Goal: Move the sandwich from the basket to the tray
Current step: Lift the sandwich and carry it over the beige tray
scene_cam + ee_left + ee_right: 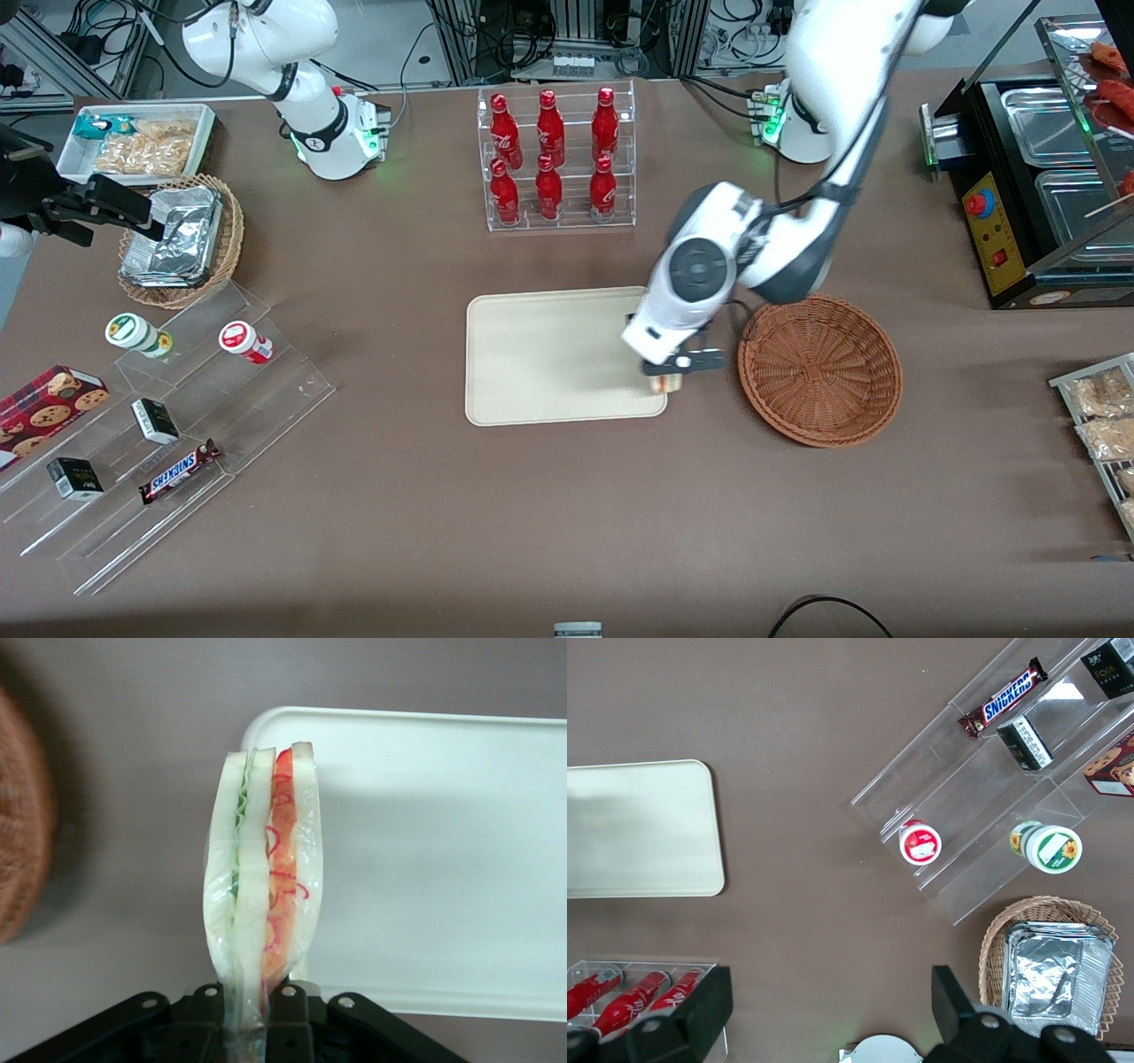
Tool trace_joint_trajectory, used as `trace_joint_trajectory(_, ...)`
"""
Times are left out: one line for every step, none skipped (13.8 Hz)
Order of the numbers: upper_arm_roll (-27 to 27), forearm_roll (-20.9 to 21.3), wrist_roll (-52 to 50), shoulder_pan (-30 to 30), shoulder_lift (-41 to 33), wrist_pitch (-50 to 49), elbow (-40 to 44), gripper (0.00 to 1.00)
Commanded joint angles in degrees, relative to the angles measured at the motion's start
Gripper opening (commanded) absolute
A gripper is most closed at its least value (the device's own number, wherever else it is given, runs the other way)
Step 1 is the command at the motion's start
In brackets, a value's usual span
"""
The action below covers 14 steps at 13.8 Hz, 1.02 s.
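Gripper (675, 370) clamps sandwich (264, 895), held above tray (549, 354) corner nearest basket (820, 369). Left wrist view shows cut edge: green and red-orange filling layers between pale bread; front view shows only small scrap below gripper. Basket on counter (567, 532) beside tray. Right wrist view: legible "SNICKERS" bar (1003, 697).
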Motion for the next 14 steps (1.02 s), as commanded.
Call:
trace_joint_trajectory(0.74,0.29,-4.28,-4.14,6.67,-0.18,8.41,0.08)
trace_joint_trajectory(0.83,0.38,-5.08,-5.37,8.08,0.61,9.73,0.08)
trace_joint_trajectory(0.83,0.38,-5.43,-6.34,9.31,1.75,10.62,0.08)
trace_joint_trajectory(0.83,0.38,-6.74,-7.13,10.28,2.46,11.32,0.08)
trace_joint_trajectory(0.92,0.38,-7.89,-7.83,11.42,2.98,12.55,0.08)
trace_joint_trajectory(0.92,0.38,-8.33,-8.28,12.39,3.25,13.69,0.08)
trace_joint_trajectory(0.92,0.29,-8.60,-8.37,13.10,3.34,14.66,0.08)
trace_joint_trajectory(0.92,0.29,-8.86,-8.89,13.71,3.43,15.54,0.08)
trace_joint_trajectory(0.92,0.38,-9.91,-9.24,14.15,4.13,15.89,0.08)
trace_joint_trajectory(0.92,0.47,-10.35,-9.60,14.42,5.44,15.81,0.08)
trace_joint_trajectory(0.92,0.47,-10.44,-10.03,14.68,6.23,15.55,0.08)
trace_joint_trajectory(0.92,0.47,-10.53,-10.13,15.12,6.42,15.55,0.10)
trace_joint_trajectory(0.92,0.47,-10.53,-10.13,15.21,6.51,15.55,0.11)
trace_joint_trajectory(0.92,0.47,-10.53,-10.39,15.30,6.59,15.46,0.13)
